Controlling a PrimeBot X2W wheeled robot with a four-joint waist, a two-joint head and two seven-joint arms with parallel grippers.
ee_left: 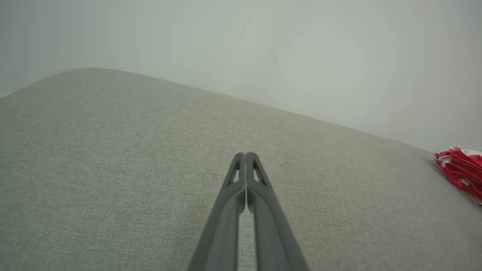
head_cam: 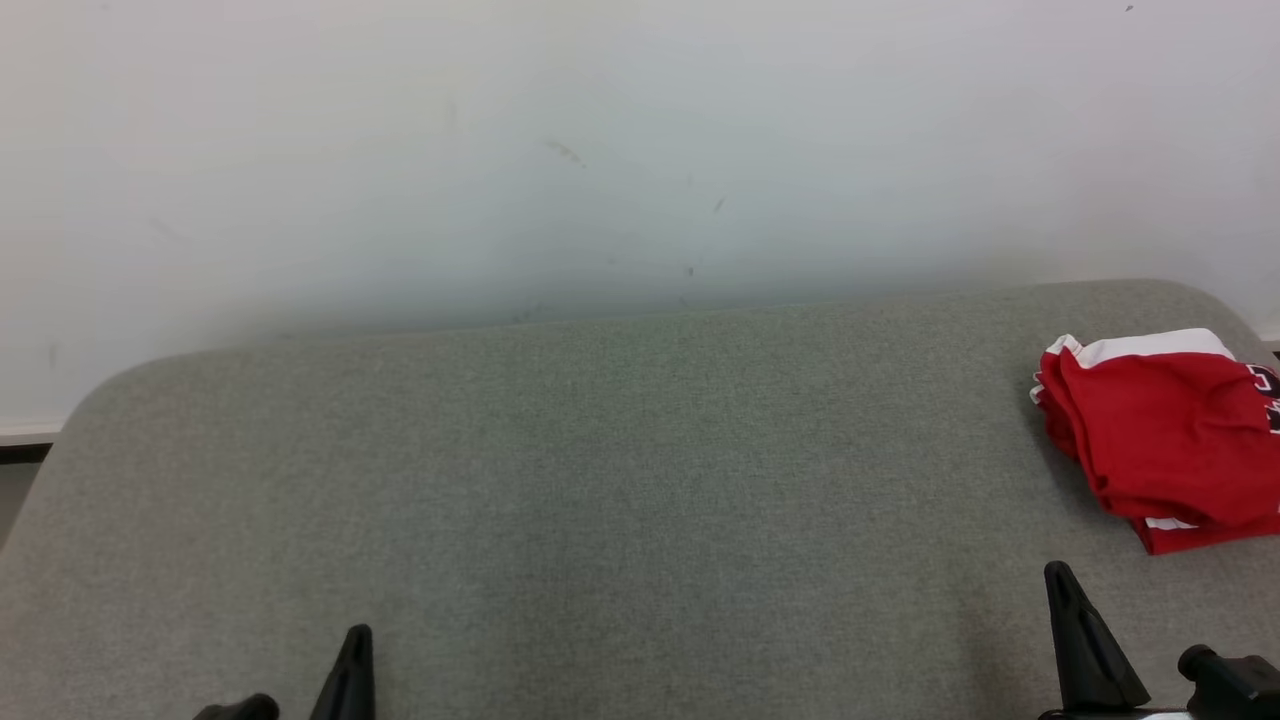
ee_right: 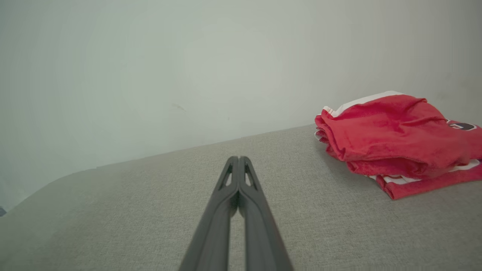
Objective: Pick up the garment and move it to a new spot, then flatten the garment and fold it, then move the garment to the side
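Nearest, toward the left front corner of the grey fabric-covered surface [head_cam: 600,480], the left gripper [ee_left: 245,154] points toward the back, its two dark fingers pressed together tip to tip and holding nothing. Toward the right front corner the right gripper [ee_right: 238,158] is the same: fingers closed flat on each other, empty. Whether either touches the cloth I cannot tell. Beyond them runs a broad stretch of grey weave. Farther back, by the right edge near the far right corner, lies the red garment [head_cam: 1165,430] — folded into a loose stack, with white trim and some dark lettering at its right side. Behind the far edge rises a pale wall [head_cam: 600,150] with faint scuffs.
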